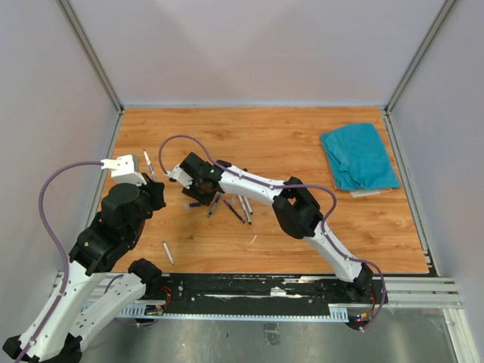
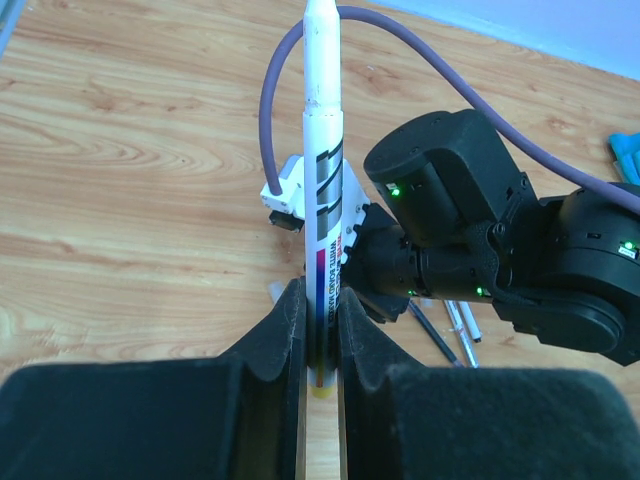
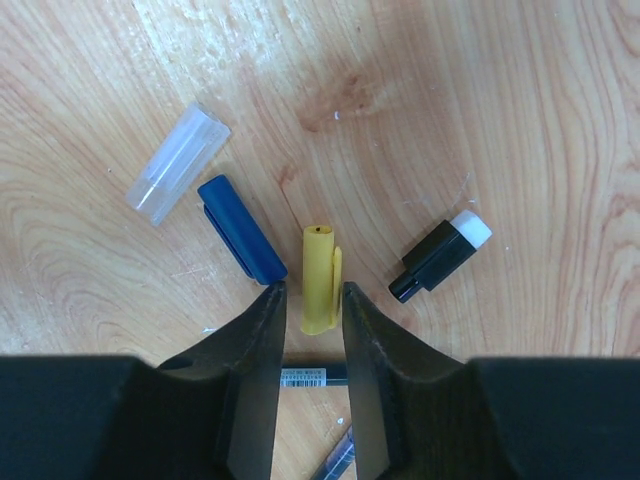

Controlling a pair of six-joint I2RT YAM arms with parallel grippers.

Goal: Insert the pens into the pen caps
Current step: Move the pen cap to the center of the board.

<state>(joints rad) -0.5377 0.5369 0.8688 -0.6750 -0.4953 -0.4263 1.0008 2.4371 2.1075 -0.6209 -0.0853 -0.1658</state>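
My left gripper [image 2: 320, 295] is shut on a white pen [image 2: 322, 150] with a yellow end, which points up and away from the jaws. My right gripper [image 3: 310, 290] hangs low over the wood with its jaws standing narrowly open on either side of the near end of a yellow pen cap [image 3: 320, 278]. The right finger is almost on the cap's clip and a thin gap shows on the left. Around it lie a blue cap [image 3: 240, 228], a clear cap [image 3: 178, 163] and a black cap with a white end [image 3: 440, 258]. In the top view the right gripper [image 1: 198, 185] is just right of the left one.
Several loose pens [image 1: 242, 206] lie right of the right gripper, and one pale pen [image 1: 168, 252] lies near the front edge. A black pen [image 3: 305, 376] lies under the right jaws. A teal cloth [image 1: 358, 156] sits at the back right. Walls ring the table.
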